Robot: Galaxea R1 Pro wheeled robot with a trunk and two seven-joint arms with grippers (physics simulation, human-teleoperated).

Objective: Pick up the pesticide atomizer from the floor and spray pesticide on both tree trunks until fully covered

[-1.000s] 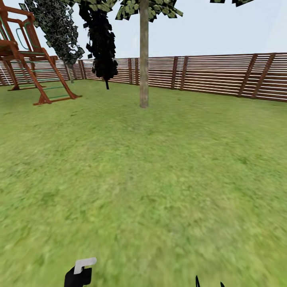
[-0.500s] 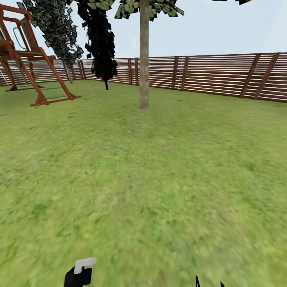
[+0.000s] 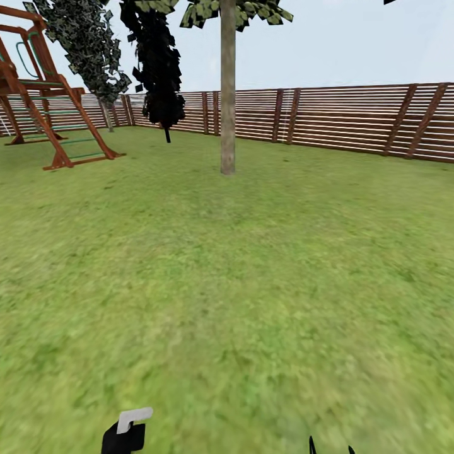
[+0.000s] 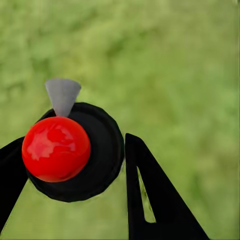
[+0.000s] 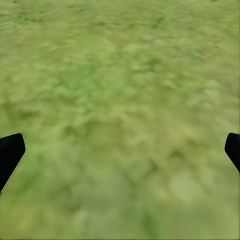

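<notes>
My left end effector (image 4: 75, 165) is clamped on the pesticide atomizer (image 4: 75, 152): its black round body with the red ball top sits between my two dark fingers, and the grey nozzle (image 4: 62, 95) points away from me over the grass. In the head view the atomizer (image 3: 129, 429) shows low at my left, nozzle forward. My right end effector (image 5: 120, 150) holds nothing, its fingers spread wide apart over bare lawn (image 3: 252, 302).

The relation that matters is the line from the nozzle to the tree trunk (image 3: 227, 94). The trunk stands straight ahead and well apart from me, upright, its long axis vertical, slightly to the right of the atomizer's line. I judge it is too far for spray to reach, so the step in hand is driving closer, then raising the left arm and sweeping along the trunk's height.

The room for moving is generous: open grass lies between me and the trunk with nothing standing on it. The wooden climbing frame (image 3: 44, 107) stands off to the left, well clear of the straight path, and the slatted fence (image 3: 353, 120) runs behind the trunk. A dark-leaved tree (image 3: 157, 69) stands near the fence, left of the trunk.
</notes>
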